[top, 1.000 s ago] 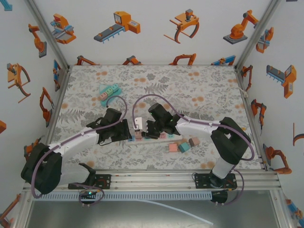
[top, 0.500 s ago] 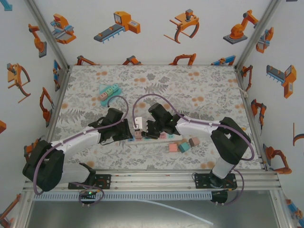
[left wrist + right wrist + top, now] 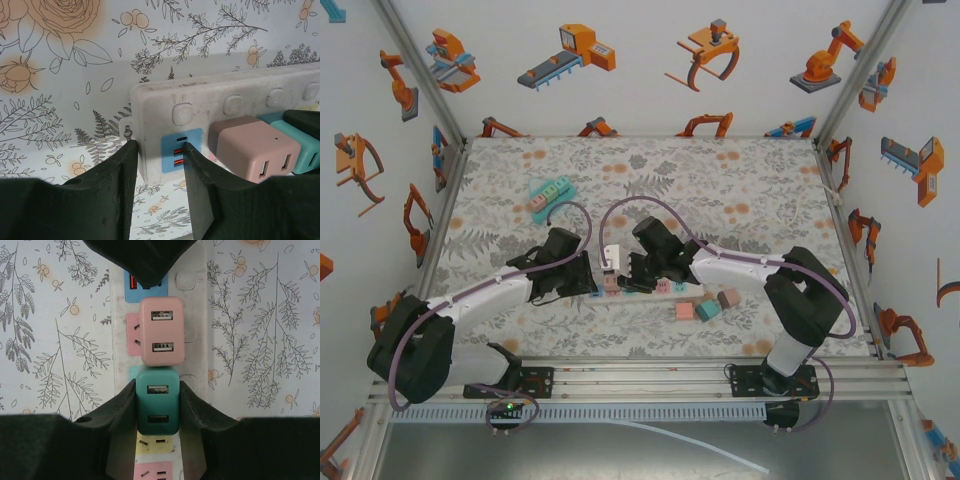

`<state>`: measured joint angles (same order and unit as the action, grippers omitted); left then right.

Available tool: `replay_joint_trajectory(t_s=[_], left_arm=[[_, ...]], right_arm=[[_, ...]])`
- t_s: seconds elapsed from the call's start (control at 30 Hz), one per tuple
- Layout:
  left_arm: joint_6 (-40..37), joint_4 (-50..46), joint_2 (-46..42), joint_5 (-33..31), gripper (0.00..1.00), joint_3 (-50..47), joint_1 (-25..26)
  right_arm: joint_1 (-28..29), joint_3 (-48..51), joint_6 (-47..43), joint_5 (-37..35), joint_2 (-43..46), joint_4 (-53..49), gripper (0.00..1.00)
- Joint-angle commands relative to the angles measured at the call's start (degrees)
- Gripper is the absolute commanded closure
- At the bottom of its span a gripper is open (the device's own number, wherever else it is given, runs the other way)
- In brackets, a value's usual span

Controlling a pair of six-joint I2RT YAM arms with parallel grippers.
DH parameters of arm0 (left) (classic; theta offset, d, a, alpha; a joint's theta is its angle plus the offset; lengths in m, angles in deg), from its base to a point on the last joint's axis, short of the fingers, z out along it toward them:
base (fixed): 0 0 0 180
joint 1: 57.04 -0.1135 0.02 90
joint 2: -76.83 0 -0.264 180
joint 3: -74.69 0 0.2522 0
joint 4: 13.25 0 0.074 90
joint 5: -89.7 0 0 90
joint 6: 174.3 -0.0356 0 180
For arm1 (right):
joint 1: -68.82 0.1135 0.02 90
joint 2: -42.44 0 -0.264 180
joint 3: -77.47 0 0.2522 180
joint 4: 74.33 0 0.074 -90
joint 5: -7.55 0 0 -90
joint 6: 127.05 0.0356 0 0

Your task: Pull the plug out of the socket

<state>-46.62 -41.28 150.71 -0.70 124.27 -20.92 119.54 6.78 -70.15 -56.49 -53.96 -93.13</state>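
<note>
loose pink, teal and mauve blocks [image 3: 707,306] lie on the floral table [image 3: 720,180].

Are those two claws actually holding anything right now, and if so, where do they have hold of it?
The right gripper clamps the teal plug by its two sides. The left gripper pinches the end of the power strip, its fingers on either side of the blue socket.

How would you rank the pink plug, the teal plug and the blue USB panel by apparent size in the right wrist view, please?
1. Pink plug
2. Teal plug, close to the pink one and flanked by the right gripper, so unsure
3. Blue USB panel, partly hidden
</note>
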Motion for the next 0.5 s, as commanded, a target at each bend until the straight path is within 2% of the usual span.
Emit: replay_joint_trajectory(t_s=[0.0,0.47], left_arm=[[-2.86,-8.07,3.05,-4.5,0.58,-1.4,0.21],[-2.84,-8.77,2.98,-5.84,0.58,-0.84,0.87]], right_arm=[[0.52,-1.93,2.25,2.32,4.33,4.2,0.75],[0.52,-1.64,3.39,1.65,7.04,4.2,0.81]])
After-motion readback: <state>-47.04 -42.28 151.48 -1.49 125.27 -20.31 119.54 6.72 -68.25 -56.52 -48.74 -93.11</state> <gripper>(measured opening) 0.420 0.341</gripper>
